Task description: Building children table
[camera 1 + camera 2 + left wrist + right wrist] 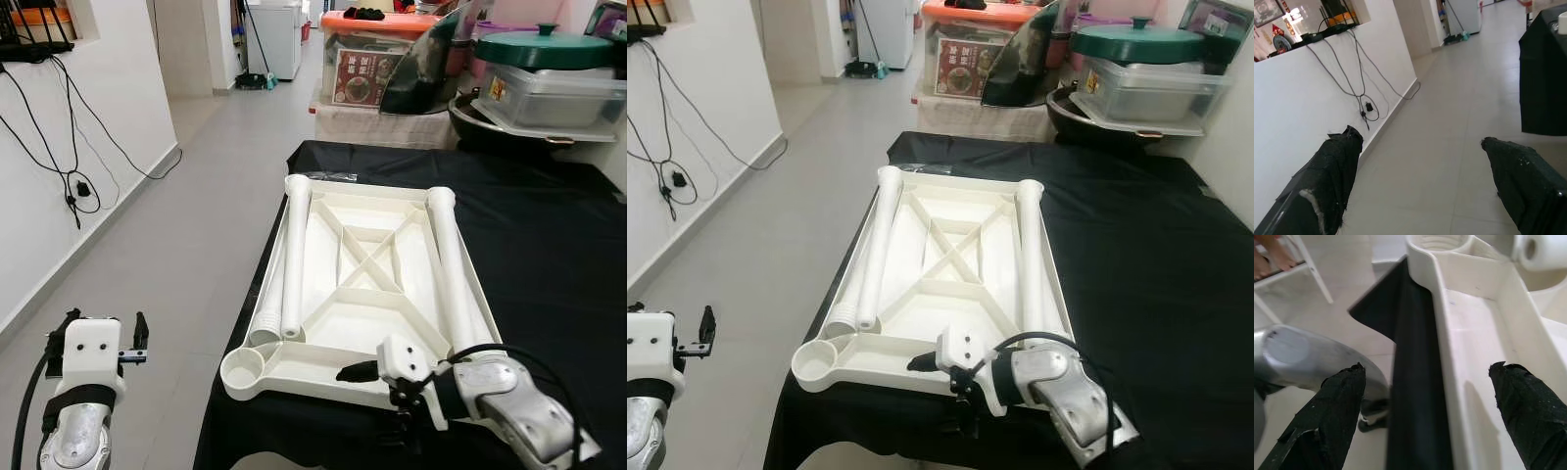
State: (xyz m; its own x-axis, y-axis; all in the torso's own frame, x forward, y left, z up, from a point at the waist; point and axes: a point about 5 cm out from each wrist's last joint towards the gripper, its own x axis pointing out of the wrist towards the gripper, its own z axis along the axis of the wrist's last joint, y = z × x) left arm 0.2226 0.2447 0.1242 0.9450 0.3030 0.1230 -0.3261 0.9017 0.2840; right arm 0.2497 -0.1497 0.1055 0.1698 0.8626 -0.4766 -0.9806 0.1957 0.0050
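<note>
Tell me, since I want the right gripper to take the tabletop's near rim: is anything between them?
Nothing visible. The right gripper is open, its fingers straddling the near rim of the upturned white tabletop on the black cloth. The loose legs lie farther in.

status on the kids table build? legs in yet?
So far: the white tabletop lies upside down on the black cloth, and two legs lie loose in it, along its left and right sides. Neither stands in a socket; the near-left corner socket is empty.
In hand: the right gripper is open at the tabletop's near edge, holding nothing. The left gripper hangs open over the floor.
Left: fitting the legs.
</note>
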